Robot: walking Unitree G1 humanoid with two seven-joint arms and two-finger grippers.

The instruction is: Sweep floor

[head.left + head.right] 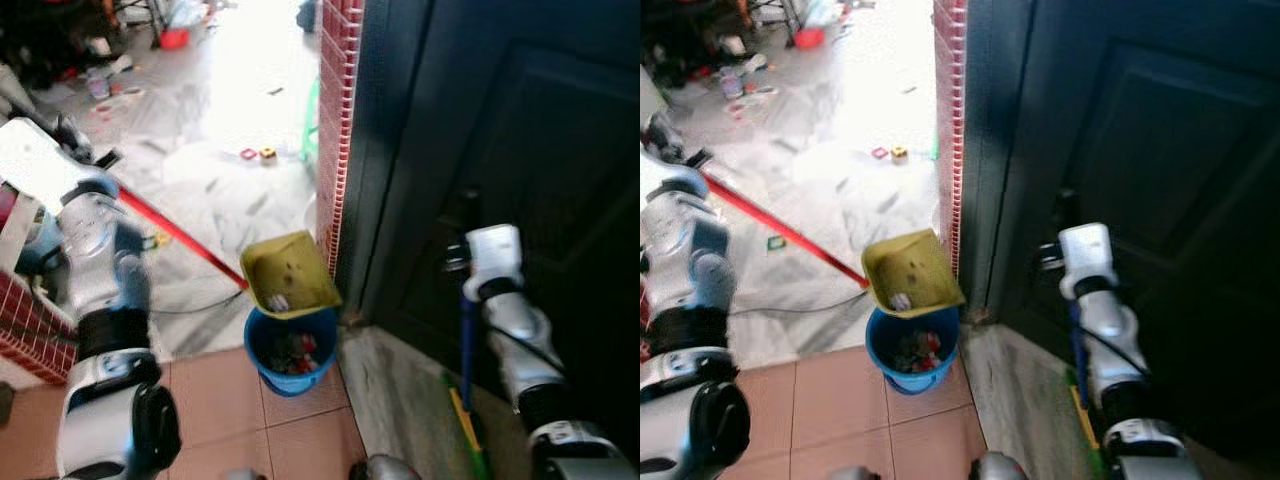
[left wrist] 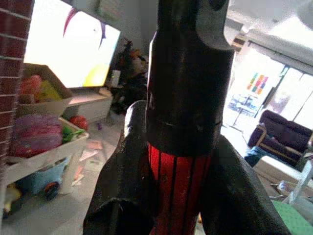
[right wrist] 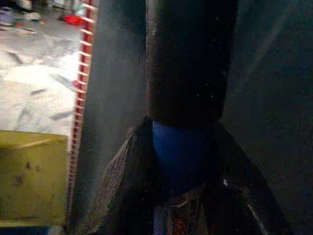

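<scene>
Holding red handle (image 2: 178, 188) clamped in left end effector (image 2: 181, 196), tipping yellow dustpan (image 1: 288, 272) over blue bin (image 1: 290, 352) beside brick pillar (image 1: 338, 120), right end effector (image 3: 183, 171) gripping blue broomstick (image 1: 467, 345).

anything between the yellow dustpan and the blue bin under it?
No, just open air. In the left eye view the yellow dustpan hangs tilted directly over the blue bin, some debris still on the pan.

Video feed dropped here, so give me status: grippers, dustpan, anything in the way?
Left gripper shut on red handle. Right gripper shut on blue handle. Dustpan tipped over bin. Door close right.
</scene>
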